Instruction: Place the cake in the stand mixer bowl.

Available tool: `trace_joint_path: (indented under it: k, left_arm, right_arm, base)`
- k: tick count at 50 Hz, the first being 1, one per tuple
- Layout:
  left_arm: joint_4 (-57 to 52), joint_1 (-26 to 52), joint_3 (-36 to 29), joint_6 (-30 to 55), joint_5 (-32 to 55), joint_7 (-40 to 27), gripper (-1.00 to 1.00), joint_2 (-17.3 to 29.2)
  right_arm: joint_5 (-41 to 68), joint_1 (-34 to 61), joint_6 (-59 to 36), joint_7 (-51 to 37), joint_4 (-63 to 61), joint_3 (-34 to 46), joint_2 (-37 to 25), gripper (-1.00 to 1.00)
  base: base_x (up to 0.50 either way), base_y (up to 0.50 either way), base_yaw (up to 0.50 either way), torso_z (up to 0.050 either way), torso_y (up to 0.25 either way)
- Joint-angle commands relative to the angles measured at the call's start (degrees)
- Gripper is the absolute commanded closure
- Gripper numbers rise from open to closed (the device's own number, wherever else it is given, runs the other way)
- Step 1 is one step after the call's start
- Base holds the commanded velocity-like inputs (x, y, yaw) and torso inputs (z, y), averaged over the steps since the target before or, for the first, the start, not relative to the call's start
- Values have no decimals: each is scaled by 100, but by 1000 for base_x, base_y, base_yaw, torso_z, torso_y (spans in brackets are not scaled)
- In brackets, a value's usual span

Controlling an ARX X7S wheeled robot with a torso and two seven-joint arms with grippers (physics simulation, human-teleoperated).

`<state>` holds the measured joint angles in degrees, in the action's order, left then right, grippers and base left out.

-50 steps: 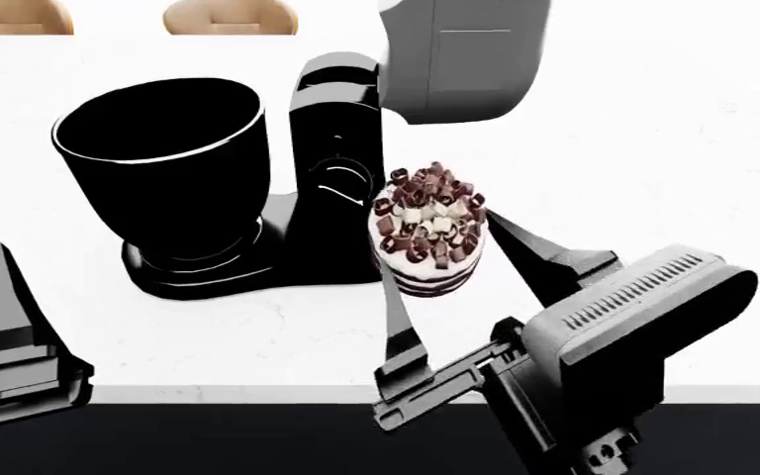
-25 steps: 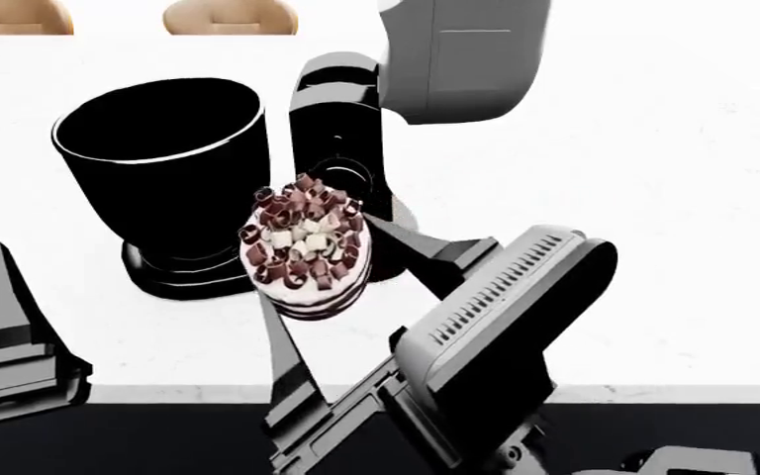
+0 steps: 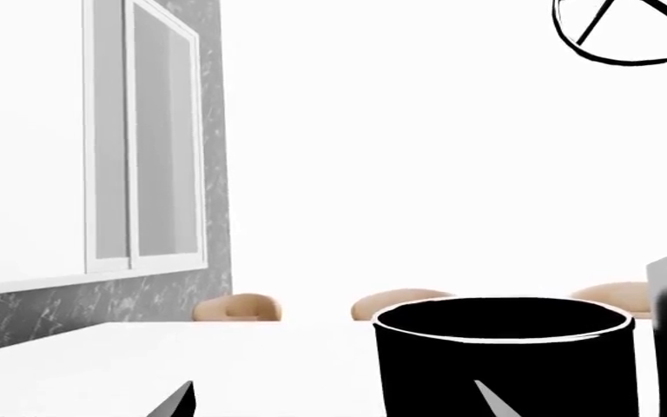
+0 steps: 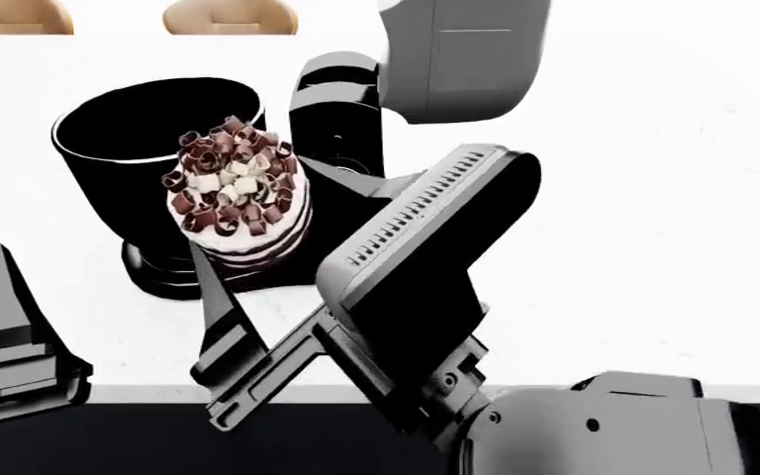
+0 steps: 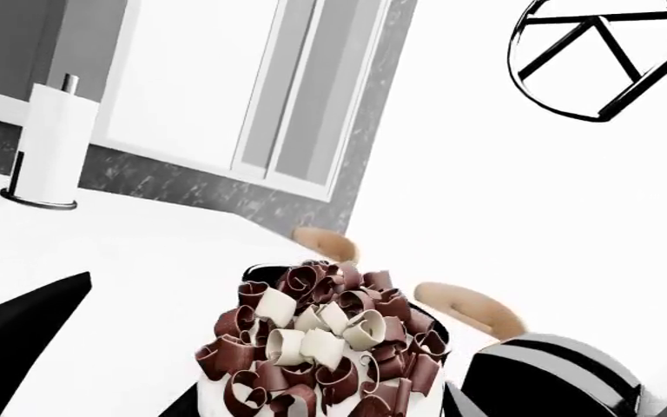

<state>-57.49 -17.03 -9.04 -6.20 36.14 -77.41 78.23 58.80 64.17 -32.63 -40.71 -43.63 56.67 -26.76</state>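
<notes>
A white surface (image 4: 644, 247) runs back to a bright wall, with tan chair backs (image 4: 229, 17) beyond its far edge and a dark band along its near edge; in the right wrist view a window (image 5: 253, 87) and a paper towel roll (image 5: 49, 139) stand off to one side. The right half of the surface lies bare and open, while the left half holds the black stand mixer: its column (image 4: 340, 114) and grey head (image 4: 466, 59) rise just right of the stand mixer bowl (image 4: 116, 148), which sits on the mixer's base. The right arm reaches up and leftward across the view, its ribbed wrist housing (image 4: 420, 237) tilted toward the bowl. The right pincer (image 4: 241, 223) is clenched on the cake (image 4: 237, 193), one finger at its left side and the other at its right. The cake is lifted off the surface, upright, overlapping the bowl's near right rim rather than down inside it. The left pincer (image 4: 17, 336) hangs low at the near left edge, well apart from the bowl; its two finger tips (image 3: 177, 401) show spread apart in the left wrist view, holding nothing.
</notes>
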Motion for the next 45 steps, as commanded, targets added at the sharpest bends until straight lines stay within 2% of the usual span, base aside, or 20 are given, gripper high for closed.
trace_joint_path:
  k: [1,17,33,45]
  left_arm:
    - [15,-34,9,-28,-8,17,-100,-15]
    - [71,87,-62,38,13,136,-100,-143]
    - [81,139,-86,82,21,199,-100,-211]
    - [171,-4,-2,-55,19,202,-100,-186]
  right_arm:
    - [-448,172,293,537,877,-273,303,100]
    - [-718,420,765,1316,2339,-221,1143,100]
    - [-901,605,1054,1632,3305,-287,1544,100]
    - [-781,1147,1047,2172,4285,-394,1880,100]
  base:
    - [0,0,0,0,0]
    - [0,0,0,1,1]
    - [0,0,0,0,1]
    - [0,0,0,1,1]
